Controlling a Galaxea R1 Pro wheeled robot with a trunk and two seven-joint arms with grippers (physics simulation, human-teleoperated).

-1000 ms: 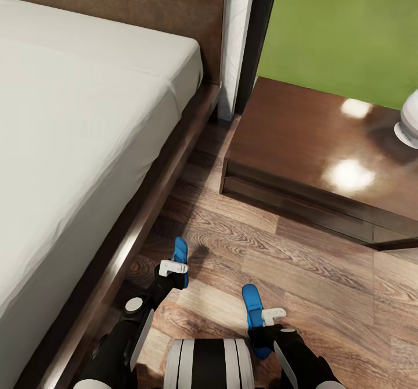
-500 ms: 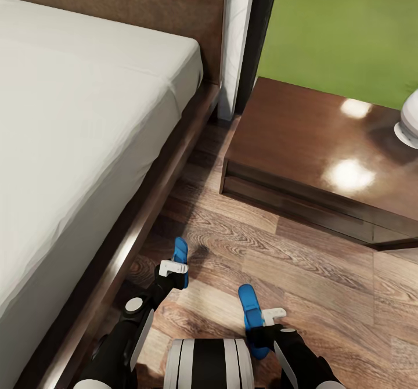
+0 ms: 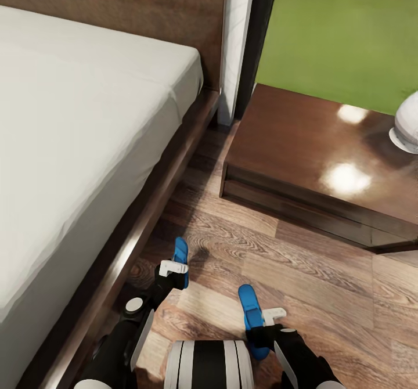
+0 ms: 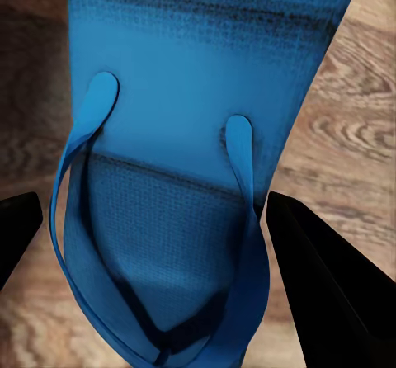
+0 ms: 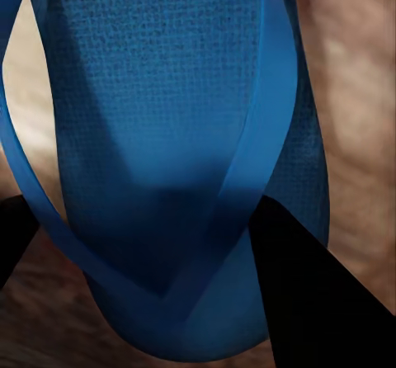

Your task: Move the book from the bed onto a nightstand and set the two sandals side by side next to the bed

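Note:
The bed [image 3: 75, 116], with a pale grey mattress and a dark wood frame, takes up the left of the head view. The glossy nightstand [image 3: 302, 151] stands right of it. My left gripper [image 3: 174, 270] is shut on one blue sandal [image 3: 181, 251], held tilted just above the floor beside the bed frame. My right gripper [image 3: 264, 321] is shut on the other sandal [image 3: 249, 305], a little further right. In the wrist views each sandal's sole and strap [image 4: 190, 137] [image 5: 165, 120] sit between dark fingers [image 4: 322, 285] [image 5: 313, 302]. The book is out of view.
A white rounded lamp [image 3: 406, 125] sits at the nightstand's right end. A dark-framed window onto green grass [image 3: 337, 35] is behind the nightstand. Wood-plank floor [image 3: 325, 284] lies open between the bed frame and the nightstand.
The right gripper has shifted its sandal slightly left. The head view has tilted a little, so the nightstand and bed sit lower in the picture. The left gripper holds still.

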